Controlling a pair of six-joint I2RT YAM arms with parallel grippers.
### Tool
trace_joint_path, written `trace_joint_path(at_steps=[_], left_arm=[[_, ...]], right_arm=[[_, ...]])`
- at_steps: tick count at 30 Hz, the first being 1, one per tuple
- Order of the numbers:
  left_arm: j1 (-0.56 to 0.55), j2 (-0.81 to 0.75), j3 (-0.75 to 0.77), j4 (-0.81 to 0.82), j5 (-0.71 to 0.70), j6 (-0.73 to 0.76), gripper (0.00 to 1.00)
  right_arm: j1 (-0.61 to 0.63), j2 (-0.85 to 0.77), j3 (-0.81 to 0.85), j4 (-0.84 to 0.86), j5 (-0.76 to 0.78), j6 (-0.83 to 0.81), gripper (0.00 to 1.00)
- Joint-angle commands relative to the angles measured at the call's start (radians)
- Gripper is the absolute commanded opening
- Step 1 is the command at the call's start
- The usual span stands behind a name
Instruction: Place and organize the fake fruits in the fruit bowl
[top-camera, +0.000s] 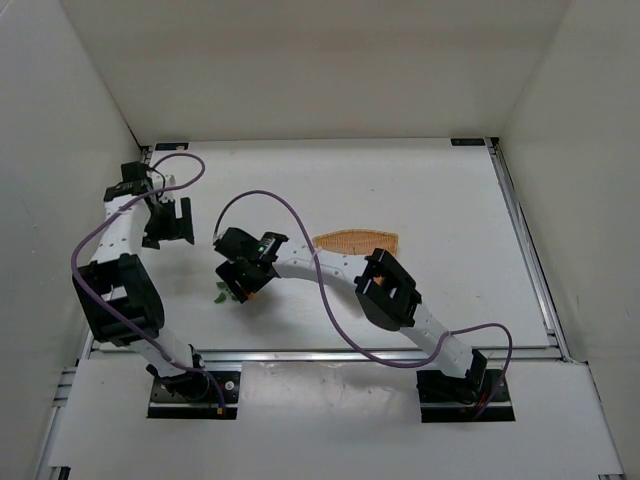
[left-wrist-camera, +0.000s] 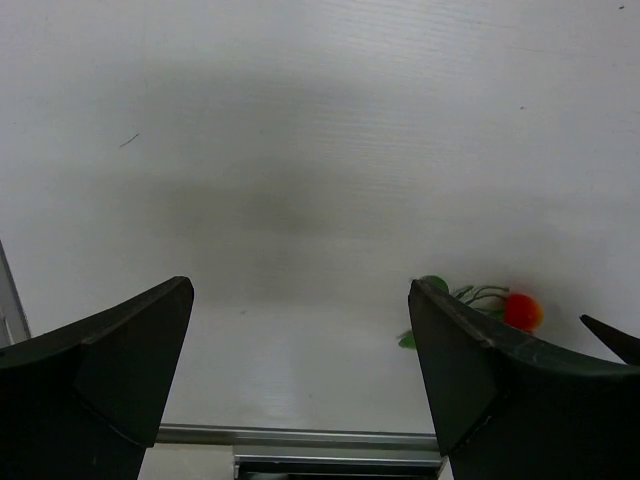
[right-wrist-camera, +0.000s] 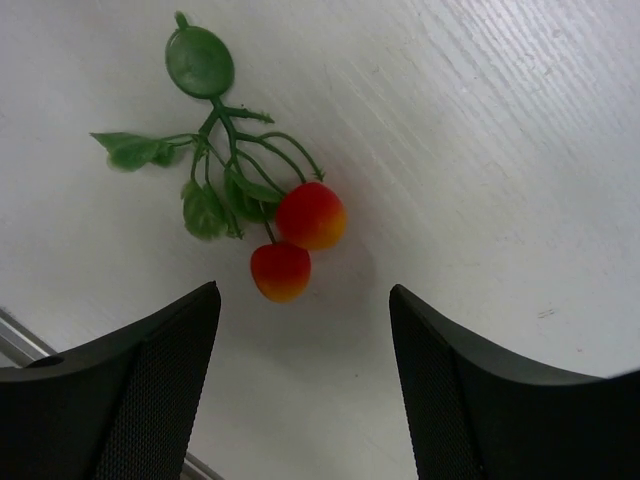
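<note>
Two berries (right-wrist-camera: 311, 215) on a thin green sprig (right-wrist-camera: 225, 120) lie flat on the tabletop (top-camera: 430, 190). They are well apart from the basket (top-camera: 357, 241), on its left-arm side and nearer the bases. They look light and hard-skinned, likely slick plastic, while the stems and leaves (right-wrist-camera: 205, 210) would bend. I judge the surest hold is across the two adjoining berries, or on the stem knot just above them. My right fingers (right-wrist-camera: 500, 390) stand wide just short of the berries, holding nothing. My left fingers (left-wrist-camera: 100, 370) are wide too and empty, farther from the basket on that same side. Only my own right arm seems to lie between sprig and basket, though the overhead view is too small to be sure.
</note>
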Motion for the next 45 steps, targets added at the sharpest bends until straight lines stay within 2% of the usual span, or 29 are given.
trace_joint_path(at_steps=[1, 12, 15, 16, 23, 27, 31, 35, 37, 40, 45], left_arm=[[0.036, -0.047, -0.010, 0.028, 0.065, 0.005, 1.00], [0.036, -0.038, -0.030, 0.037, 0.065, 0.005, 1.00], [0.036, -0.038, -0.030, 0.037, 0.056, 0.005, 1.00], [0.036, -0.038, -0.030, 0.037, 0.056, 0.005, 1.00], [0.045, -0.038, -0.059, 0.037, 0.056, 0.005, 1.00], [0.045, -0.048, -0.059, 0.037, 0.056, 0.005, 1.00], [0.045, -0.061, -0.059, 0.037, 0.056, -0.004, 1.00], [0.045, -0.070, -0.059, 0.037, 0.056, -0.004, 1.00], [0.045, -0.070, -0.059, 0.028, 0.056, -0.004, 1.00], [0.045, -0.070, -0.059, 0.028, 0.056, -0.004, 1.00], [0.036, -0.070, -0.059, 0.019, 0.065, -0.013, 1.00]], right_arm=[[0.002, -0.003, 0.019, 0.019, -0.047, 0.022, 0.73], [0.002, 0.075, 0.019, 0.039, -0.037, 0.070, 0.57], [0.002, 0.086, 0.033, 0.039, -0.012, 0.080, 0.49], [0.002, 0.099, 0.048, 0.039, -0.012, 0.080, 0.41], [0.002, 0.064, 0.039, 0.039, 0.000, 0.080, 0.14], [0.002, -0.055, -0.025, 0.030, 0.052, 0.109, 0.09], [-0.044, -0.254, -0.184, 0.030, 0.163, 0.230, 0.08], [-0.122, -0.510, -0.500, 0.065, 0.245, 0.333, 0.04], [-0.159, -0.607, -0.591, 0.065, 0.275, 0.360, 0.04], [-0.222, -0.689, -0.742, 0.065, 0.275, 0.412, 0.04], [-0.296, -0.723, -0.837, 0.077, 0.264, 0.420, 0.04]])
